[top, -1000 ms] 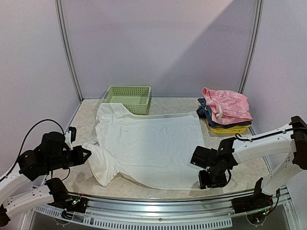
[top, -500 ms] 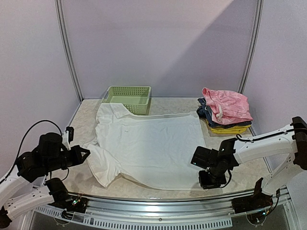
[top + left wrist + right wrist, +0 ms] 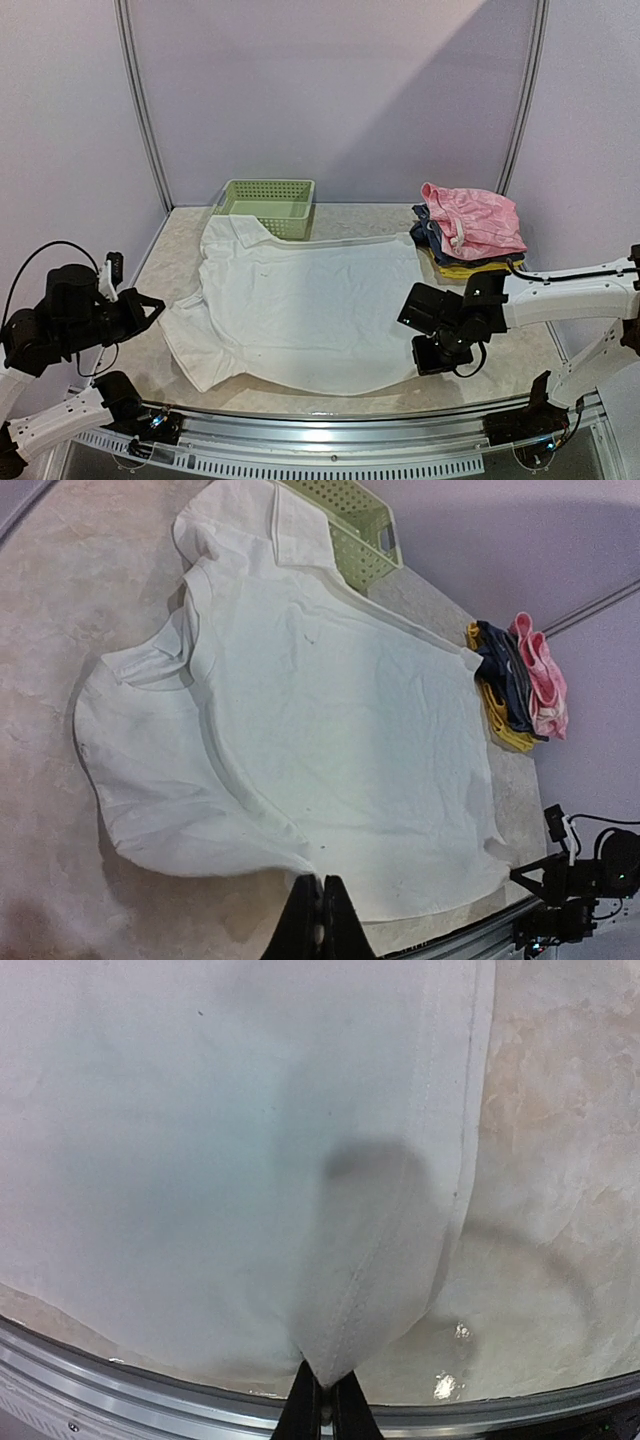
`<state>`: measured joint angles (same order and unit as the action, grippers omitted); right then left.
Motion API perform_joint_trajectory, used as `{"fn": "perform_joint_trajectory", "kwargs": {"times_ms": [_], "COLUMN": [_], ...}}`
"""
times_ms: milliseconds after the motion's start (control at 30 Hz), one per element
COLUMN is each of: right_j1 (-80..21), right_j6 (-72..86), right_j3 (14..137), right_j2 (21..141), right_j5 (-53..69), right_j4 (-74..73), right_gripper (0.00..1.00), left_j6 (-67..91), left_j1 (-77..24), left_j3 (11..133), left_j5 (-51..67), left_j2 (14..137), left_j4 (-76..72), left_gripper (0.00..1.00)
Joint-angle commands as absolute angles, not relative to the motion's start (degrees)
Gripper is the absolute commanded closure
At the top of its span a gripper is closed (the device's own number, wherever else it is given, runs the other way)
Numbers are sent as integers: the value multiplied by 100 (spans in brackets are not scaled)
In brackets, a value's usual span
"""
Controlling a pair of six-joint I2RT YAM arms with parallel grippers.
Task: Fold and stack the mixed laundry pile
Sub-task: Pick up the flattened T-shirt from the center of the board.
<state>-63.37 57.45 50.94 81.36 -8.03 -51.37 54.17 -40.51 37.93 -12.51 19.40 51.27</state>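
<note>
1 white shirt (image 3: 300,300), 1 pink piece (image 3: 475,222), left end effector (image 3: 319,888), right end effector (image 3: 322,1374), both clamped on shirt

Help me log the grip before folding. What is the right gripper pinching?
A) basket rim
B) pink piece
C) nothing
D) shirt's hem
D: in the wrist view the right gripper is shut on the hem of the shirt, the cloth gathered to a point there.

- L arm: folded back at near-left, wrist raised, left gripper (image 3: 155,303) pointing right, pinched tight on white shirt (image 3: 300,300).
- R arm: reaching in from right, low, wrist bent down, right gripper (image 3: 322,1395) clamped on shirt's near hem.
</note>
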Motion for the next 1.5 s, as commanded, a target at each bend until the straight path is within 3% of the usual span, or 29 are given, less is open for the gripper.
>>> {"fn": "perform_joint_trajectory", "kwargs": {"times_ms": [0,200,433,833,1467], "right_j1": [-6276,-5874,-5349,-4826,-3926], "right_j6": [5471,5324,4980,4065,3509], "right_j3": [5417,5366,5581,6686,7876], "right_j2": [7986,7773,8112,9142,10750], "right_j5": [-1346,-1529,-1532,-1194,-1048], "right_j4": [-5651,-5708,-5188,-5338,-5756], "right_gripper": [100,100,100,100,98], "left_j6": [5811,5758,4872,4090,3040], "left_j1": [-4140,-4140,-4140,-3917,-2626], "left_j3": [4042,4207,4522,5584,7111], "left_j5": [-1303,-1574,-2401,-3602,-2975], "left_j2": [1879,2120,3839,5493,8366], "left_j4": [5784,5926,5751,5729,4905], "left_gripper": [100,100,100,100,100]}}
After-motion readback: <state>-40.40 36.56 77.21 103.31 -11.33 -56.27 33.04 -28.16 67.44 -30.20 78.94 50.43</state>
